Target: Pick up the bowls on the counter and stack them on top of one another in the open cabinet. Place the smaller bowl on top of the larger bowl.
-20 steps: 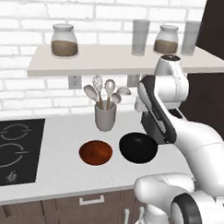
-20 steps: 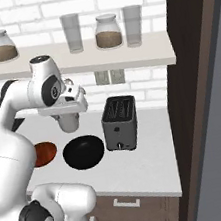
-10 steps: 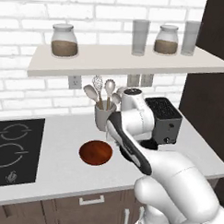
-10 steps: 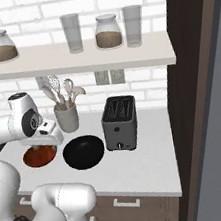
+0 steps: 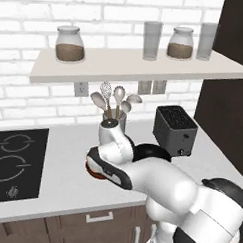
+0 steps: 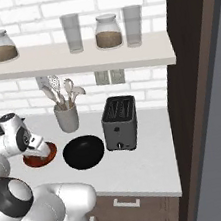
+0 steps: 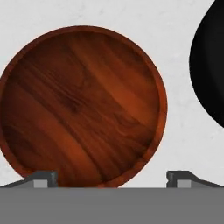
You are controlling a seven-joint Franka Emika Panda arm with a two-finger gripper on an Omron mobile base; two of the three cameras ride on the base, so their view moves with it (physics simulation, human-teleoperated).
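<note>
The gripper (image 7: pixel 111 177) is seen low over the counter (image 7: pixel 175 131), its two dark fingertips (image 7: pixel 41 178) spread wide apart and empty. The smaller bowl (image 7: pixel 83 107) lies directly ahead of the hand, its near rim sitting between the tips, nearer the left one in the hand view; contact cannot be told from here. The bowl is shown round, shallow, glossy reddish-brown with dark wood grain and a thin raised rim. It rests flat on the light-grey counter.

In the right base view the gripper (image 6: pixel 39 149) is set just above the smaller bowl (image 6: pixel 46 154), which is partly covered by the white wrist. In the left base view only a sliver of the smaller bowl (image 5: pixel 94 171) is seen under the arm.

Just beside it, apart by a narrow strip of counter, the larger bowl (image 6: pixel 84 152) is seen, plain black, matte, slightly wider; its edge (image 7: pixel 209 65) is cut off at the right of the hand view.

Behind the bowls a grey utensil cup (image 6: pixel 67 117) and a black toaster (image 6: pixel 120 123) stand by the brick wall. Above, the open cabinet (image 6: pixel 84 60) carries jars (image 6: pixel 108 31) and glasses (image 6: pixel 72 32). A black cooktop (image 5: pixel 14 161) is inset at the counter's left.
</note>
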